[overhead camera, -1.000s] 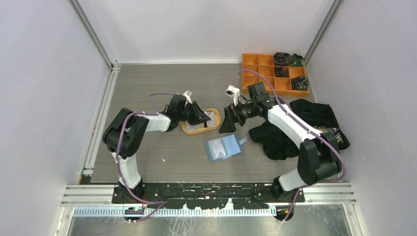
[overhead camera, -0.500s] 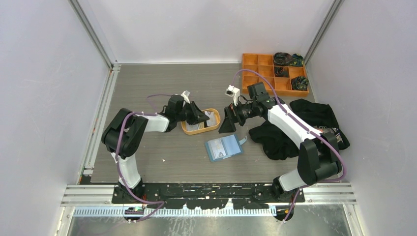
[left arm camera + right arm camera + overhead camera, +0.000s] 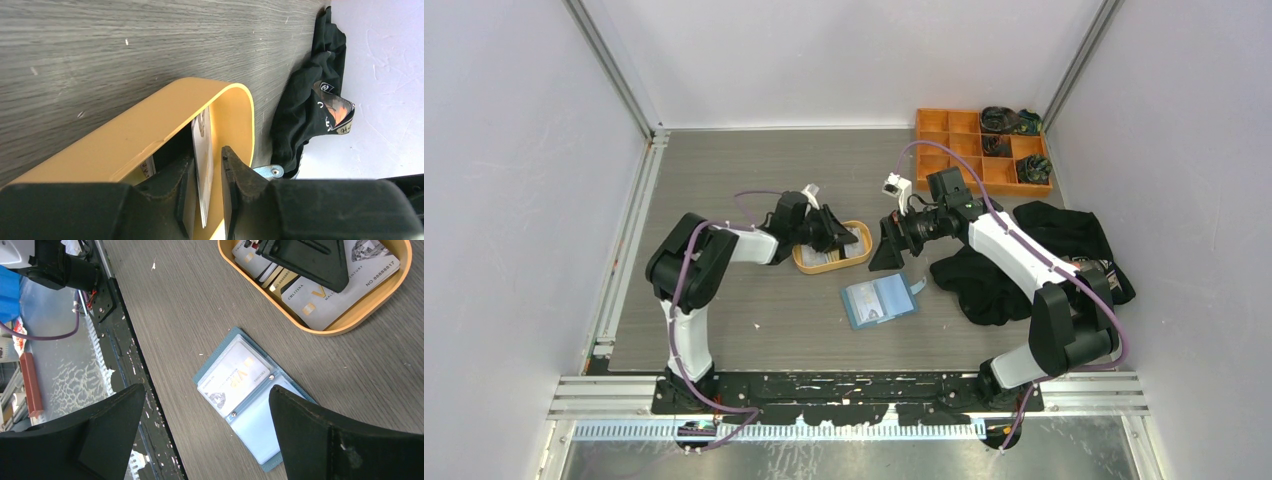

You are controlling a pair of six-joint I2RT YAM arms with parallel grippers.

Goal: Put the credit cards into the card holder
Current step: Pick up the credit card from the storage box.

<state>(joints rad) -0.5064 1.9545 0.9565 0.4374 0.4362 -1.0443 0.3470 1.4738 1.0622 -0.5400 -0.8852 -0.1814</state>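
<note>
The blue card holder (image 3: 879, 300) lies open on the table, with one white card (image 3: 235, 375) in its left clear pocket. Several credit cards (image 3: 340, 295) lie in the orange oval tray (image 3: 802, 268). My left gripper (image 3: 834, 238) reaches into the tray. In the left wrist view its jaws (image 3: 210, 165) are narrowly open around a white card (image 3: 202, 150) standing on edge. The card leans on the left finger, with a gap to the right finger. My right gripper (image 3: 886, 245) is wide open and empty, hovering above the holder (image 3: 250, 400).
A black cloth (image 3: 1024, 265) lies right of the holder. An orange compartment box (image 3: 969, 150) with dark items stands at the back right. The holder's snap tab (image 3: 265, 171) shows beyond the tray.
My left arm's shoulder and elbow have swung right while its gripper stayed in the tray. The right arm and the holder have not moved.
</note>
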